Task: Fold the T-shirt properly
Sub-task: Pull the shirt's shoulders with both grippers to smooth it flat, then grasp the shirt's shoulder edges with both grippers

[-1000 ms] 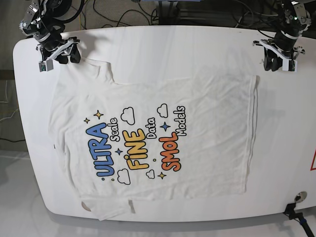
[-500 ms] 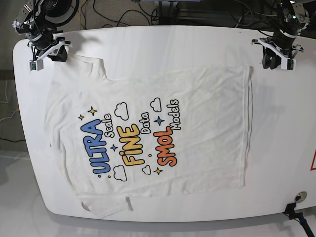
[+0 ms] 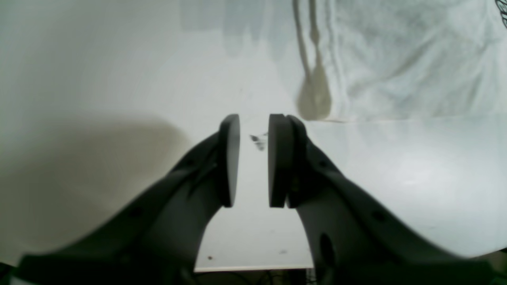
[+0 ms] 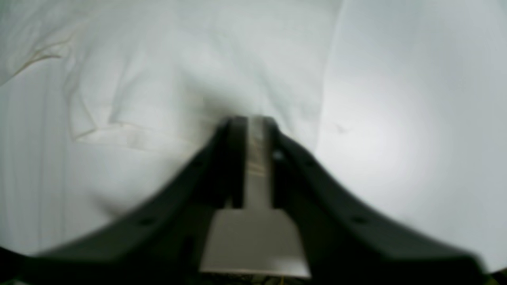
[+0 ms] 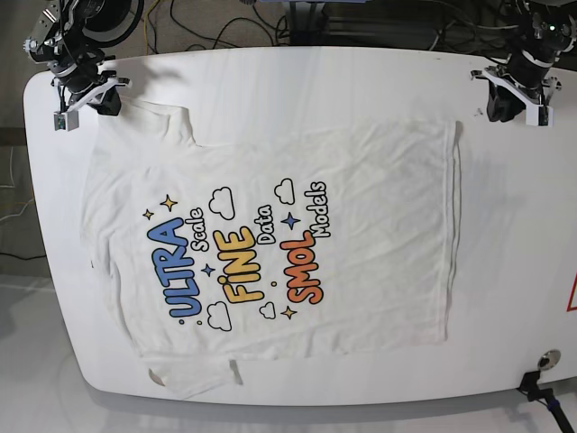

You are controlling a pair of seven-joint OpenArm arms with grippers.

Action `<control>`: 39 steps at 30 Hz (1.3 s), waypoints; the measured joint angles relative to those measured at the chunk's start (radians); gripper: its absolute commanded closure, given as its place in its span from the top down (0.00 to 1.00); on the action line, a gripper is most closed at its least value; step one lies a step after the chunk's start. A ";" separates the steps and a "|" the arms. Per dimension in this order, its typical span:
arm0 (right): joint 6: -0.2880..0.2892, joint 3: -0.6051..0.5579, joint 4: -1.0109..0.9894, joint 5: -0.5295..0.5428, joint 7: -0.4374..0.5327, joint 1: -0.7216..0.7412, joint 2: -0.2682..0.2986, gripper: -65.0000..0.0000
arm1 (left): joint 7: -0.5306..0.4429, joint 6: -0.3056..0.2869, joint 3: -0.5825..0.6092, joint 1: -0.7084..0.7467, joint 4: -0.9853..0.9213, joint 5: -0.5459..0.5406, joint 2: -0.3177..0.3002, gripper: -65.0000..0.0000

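The white T-shirt [image 5: 361,180] lies spread flat on the white table [image 5: 315,81], print up, collar toward the base view's left and hem toward its right. My right gripper [image 5: 108,99] is at the far left sleeve. In the right wrist view its jaws [image 4: 256,118] stand nearly together with a pale strip of cloth between them, and the sleeve [image 4: 158,79] bunches at the tips. My left gripper [image 5: 505,108] hovers over bare table just beyond the hem's far corner. It [image 3: 254,118] is mostly shut with nothing in it, and the hem corner [image 3: 396,59] lies ahead to its right.
Cables [image 5: 225,23] trail behind the table's far edge. A small black fixture [image 5: 545,361] sits at the near right corner, and a red marking [image 5: 572,302] shows at the right edge. The shirt's near sleeve [image 5: 189,379] reaches almost to the table's front edge.
The whole shirt has slid toward the far left corner, drawn by the sleeve at my right gripper, and its cloth lies flatter. My left gripper has drawn back a little from the hem.
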 measured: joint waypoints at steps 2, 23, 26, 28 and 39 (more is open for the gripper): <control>-0.004 -0.007 0.000 -0.002 0.032 0.000 -0.001 0.46 | -0.009 0.008 0.001 0.000 0.001 -0.005 0.000 0.19; -0.003 -0.016 0.149 -0.006 0.074 -0.090 0.023 0.62 | -0.011 0.029 0.028 -0.061 0.070 0.003 0.038 0.19; -0.003 -0.016 0.140 -0.015 0.069 -0.074 0.023 0.61 | -0.008 0.026 0.028 -0.072 0.067 0.008 0.038 0.19; -0.003 -0.016 0.140 -0.025 0.071 -0.063 0.023 0.61 | -0.007 0.030 0.028 -0.075 0.067 0.008 0.037 0.18; -0.003 -0.030 0.129 -0.120 0.042 0.023 0.020 0.59 | 0.012 0.033 0.036 -0.122 0.059 0.008 0.041 0.18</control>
